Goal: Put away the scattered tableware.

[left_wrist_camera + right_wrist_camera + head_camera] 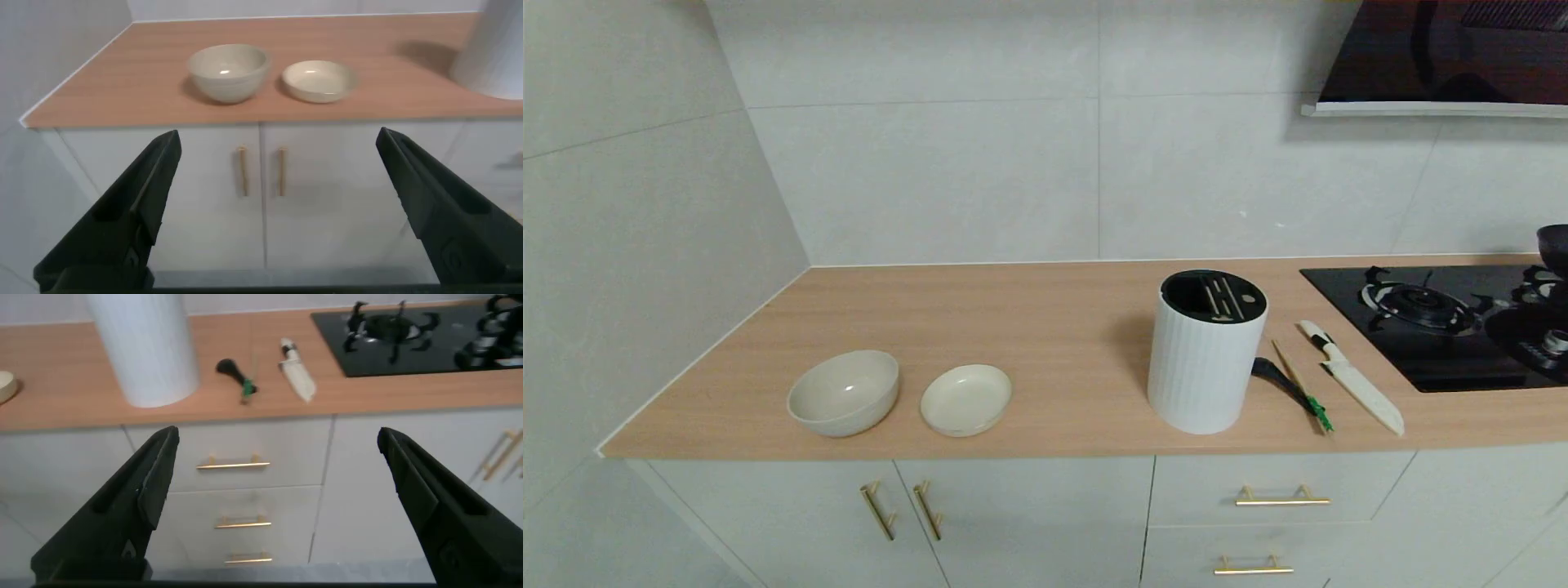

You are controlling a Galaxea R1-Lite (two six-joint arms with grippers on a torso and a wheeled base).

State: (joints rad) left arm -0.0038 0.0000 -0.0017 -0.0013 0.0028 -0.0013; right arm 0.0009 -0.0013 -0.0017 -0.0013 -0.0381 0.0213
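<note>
So nothing's been picked up yet. Both arms sit low in front of the cupboards. The left gripper [278,139] has its fingers spread wide with nothing between them, facing the cabinet doors [260,184]. The right gripper [278,434] is just as wide and bare, facing the drawers [235,494].

Up on the counter [1054,327], near the front edge, there's a deep bowl [843,392] with a shallow dish [966,398] just beside it at its 3 o'clock. Both hold nothing. Well apart from them, again toward 3 o'clock, stands the white ribbed utensil holder [1207,351]. Its top is a black slotted insert, and I see nothing sticking out of the slots.

At the holder's 3 o'clock lies a black-handled utensil [1278,380], partly hidden behind the holder. Next come what look like chopsticks [1303,388], green ends toward the front. Then there's a pale knife [1352,377], blade pointing at the front edge around 5 o'clock. Farther back, at 2 o'clock, is the gas hob [1437,322].

My guess for the step in hand is that the right arm goes first, since the loose cutlery is on its side. It should rise clear of the counter lip before going in and take the knife by the handle end. Then it should lower the knife blade-down into a slot dead upright, or the holder might tip.
</note>
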